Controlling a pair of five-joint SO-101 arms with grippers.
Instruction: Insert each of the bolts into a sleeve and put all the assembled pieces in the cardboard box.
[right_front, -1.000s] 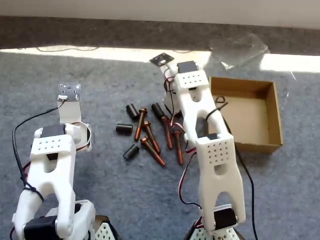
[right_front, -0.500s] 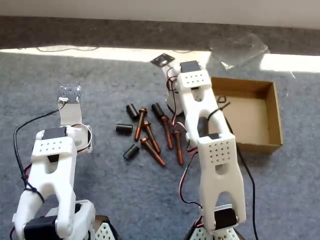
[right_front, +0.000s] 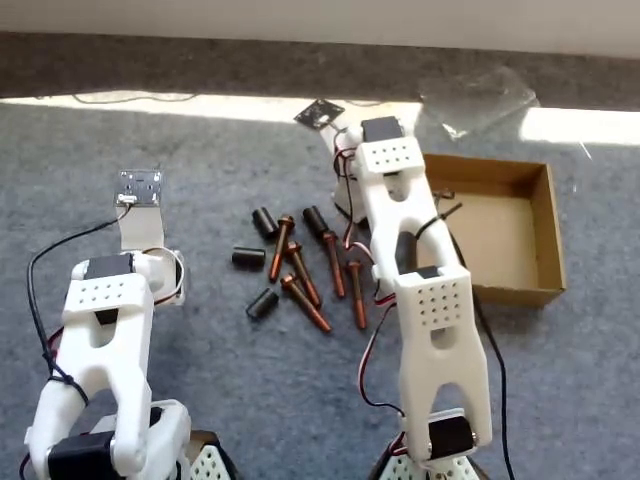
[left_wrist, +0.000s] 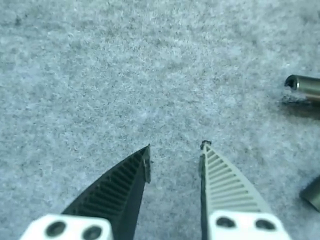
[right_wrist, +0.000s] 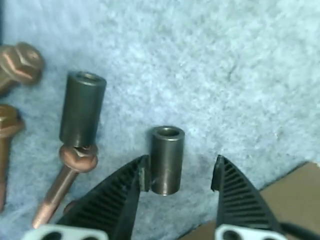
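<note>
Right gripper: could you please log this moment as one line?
right gripper open astride a sleeve | left gripper open over carpet | bolts loose

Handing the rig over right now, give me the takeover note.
Left gripper: jaws open over the carpet, holding nothing.
Right gripper: jaws open on either side of one sleeve near the corner of the cardboard box, not closed on it.
Five bolts and the other sleeves lie loose on the carpet between the arms.
Done: nothing assembled, and no piece can be seen in the box.
Left: put every bolt into a sleeve, then box all the pieces.
</note>
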